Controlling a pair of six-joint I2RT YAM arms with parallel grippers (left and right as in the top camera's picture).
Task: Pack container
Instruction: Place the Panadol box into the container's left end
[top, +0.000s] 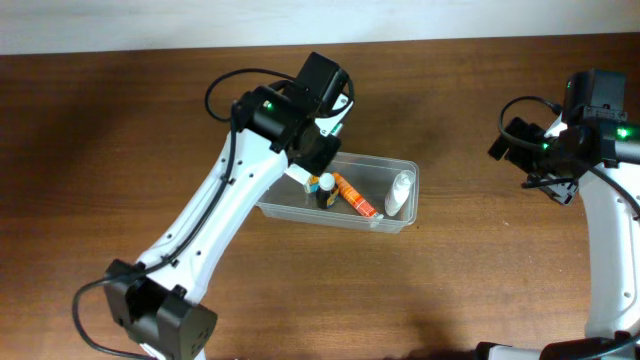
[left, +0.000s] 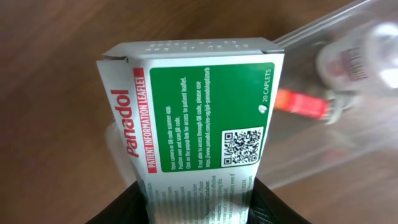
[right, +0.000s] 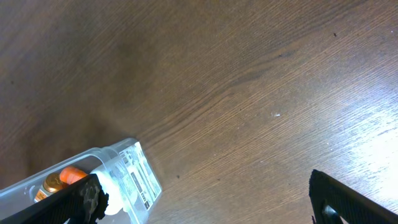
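The table (top: 120, 120) is bare brown wood. The container (top: 380, 159) lies near its centre, long axis running from 9 to 3 o'clock.

**Handling.** The container looks like thin clear plastic. It is judged light, smooth and somewhat flexible in the walls, and liable to slide on the wood if nudged. The rim is the best hold, and the 3 o'clock end has the least arm over it.

**End effectors.** The left gripper (left: 196, 208) is closed on one short end of a green and white tablet box (left: 199, 112), at the container's 9 o'clock end. The box is card, judged light and easy to crush. The right gripper (right: 211, 208) stands well apart at 3 o'clock, fingers spread wide with nothing between them.

**Contents.** An orange tube (top: 355, 195) lies slantwise in the middle of the container. A white bottle (top: 400, 192) is at the 3 o'clock end, and a small dark bottle (top: 326, 190) is near the middle, just left of the tube.

**Not determinable.**
- The left wrist covers its own fingers and most of the box in the overhead view.
- How far the box hangs above the rim cannot be told.
- Both wrist views cut the container off.
- The clear walls are hard to trace.
- The bottle labels are too small to read.
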